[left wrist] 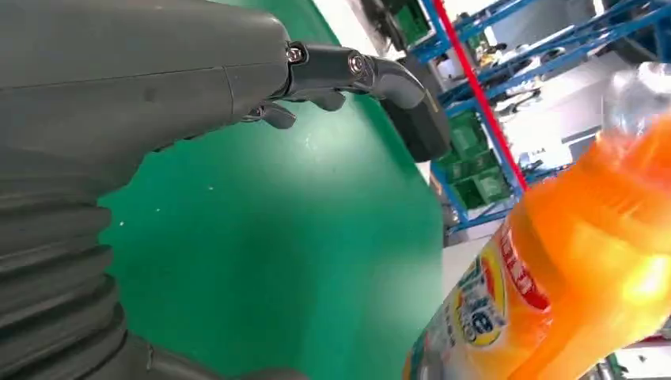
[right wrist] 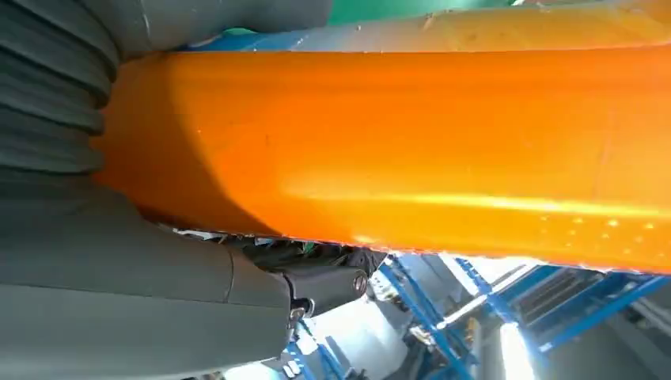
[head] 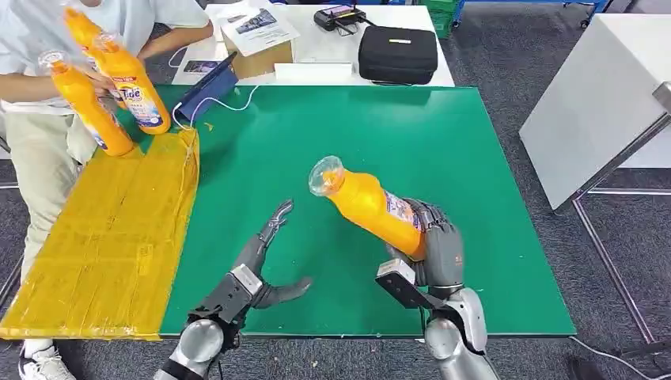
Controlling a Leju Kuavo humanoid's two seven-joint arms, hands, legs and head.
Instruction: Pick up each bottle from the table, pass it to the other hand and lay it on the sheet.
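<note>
So the right hand [head: 431,245] has its fingers wrapped around the base end of an orange bottle [head: 368,204], holding it up off the green mat [head: 443,142], tilted with the clear cap [head: 326,176] pointing over toward the left hand [head: 257,273]. Left hand is empty, fingers spread wide, thumb out, palm turned toward the bottle but not touching it yet; there's a gap between the two. Looks to me like the handover is about to happen. The bottle looks like rigid, glossy plastic, and if it's full of detergent it'll be on the heavy side, so I'd guess it's slick and wants to pivot if you only grab the neck. The best spot for the left hand is probably the free upper body, just below the shoulder, around the label [head: 399,210], since the right hand already covers the bottom. The yellow sheet [head: 111,237] lies along the left edge of the mat, well apart from the bottle. A person [head: 47,119] stands at the far end of it handling other bottles [head: 119,87], so I'd aim for the near part of the sheet.
</note>
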